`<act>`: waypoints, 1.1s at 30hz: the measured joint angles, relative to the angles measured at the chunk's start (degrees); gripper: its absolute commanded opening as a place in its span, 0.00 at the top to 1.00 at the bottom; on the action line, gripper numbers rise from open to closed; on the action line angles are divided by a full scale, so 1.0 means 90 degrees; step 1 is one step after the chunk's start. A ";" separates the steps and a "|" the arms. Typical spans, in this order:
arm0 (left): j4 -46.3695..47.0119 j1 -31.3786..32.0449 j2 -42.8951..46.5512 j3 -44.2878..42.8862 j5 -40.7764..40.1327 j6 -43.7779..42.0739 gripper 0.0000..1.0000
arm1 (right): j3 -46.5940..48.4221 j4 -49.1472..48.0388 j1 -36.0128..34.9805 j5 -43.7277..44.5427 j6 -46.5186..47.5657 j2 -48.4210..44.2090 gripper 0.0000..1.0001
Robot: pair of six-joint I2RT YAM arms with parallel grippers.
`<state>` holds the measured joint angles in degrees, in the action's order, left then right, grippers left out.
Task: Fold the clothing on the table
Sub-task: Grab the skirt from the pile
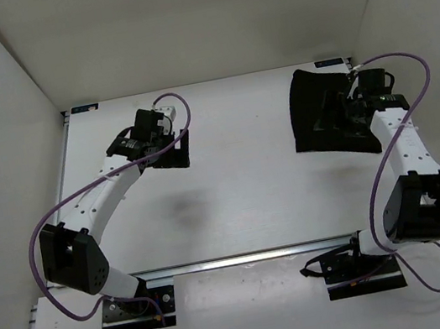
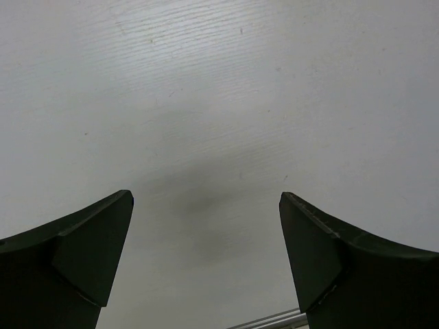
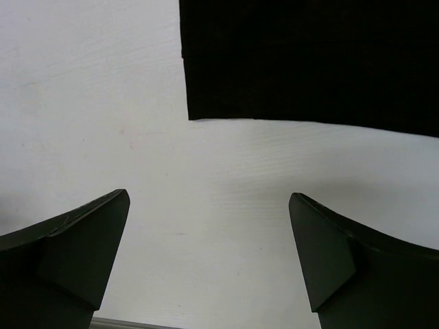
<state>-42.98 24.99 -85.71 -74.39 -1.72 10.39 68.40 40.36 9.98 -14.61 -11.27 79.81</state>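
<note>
Clothing (image 1: pixel 317 109) at far right of table (image 1: pixel 248 176), likely pre-grasp step; left end effector (image 2: pixel 206 197), right end effector (image 3: pixel 208 196) wide open, empty; edge pinch due.

Left of the black clothing (image 1: pixel 318 113) the table (image 1: pixel 241 186) lies bare and open to passage, broken only by the left gripper (image 1: pixel 162 149) and its arm, which stand well to the clothing's left. The back wall (image 1: pixel 194 16) runs just behind the clothing and the right wall (image 1: pixel 426 26) rises close on its right, while the right gripper (image 1: pixel 354 113) and its forearm hang over the clothing's right part and block that side from above. In the right wrist view, bare table shows between the wide-spread fingers (image 3: pixel 82 240) and the clothing's nearest edge.
</note>
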 measured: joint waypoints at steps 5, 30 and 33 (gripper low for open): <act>-0.0005 0.0032 -0.0012 -0.0010 -0.0041 -0.0039 0.01 | 0.0799 0.0114 -0.0459 0.0425 -0.0080 0.0656 0.01; 0.0675 -0.0435 -0.0095 0.0282 0.0772 0.0010 0.01 | 0.3189 0.0561 -0.2365 0.2827 0.0032 0.4554 0.06; 0.0675 -0.0500 -0.0126 0.0323 0.0789 -0.0005 0.01 | 0.3189 0.0675 -0.2426 0.2912 -0.0017 0.4590 0.13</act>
<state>-36.91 20.49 -86.85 -71.48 5.39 10.35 97.10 46.44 -11.86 11.60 -11.42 121.12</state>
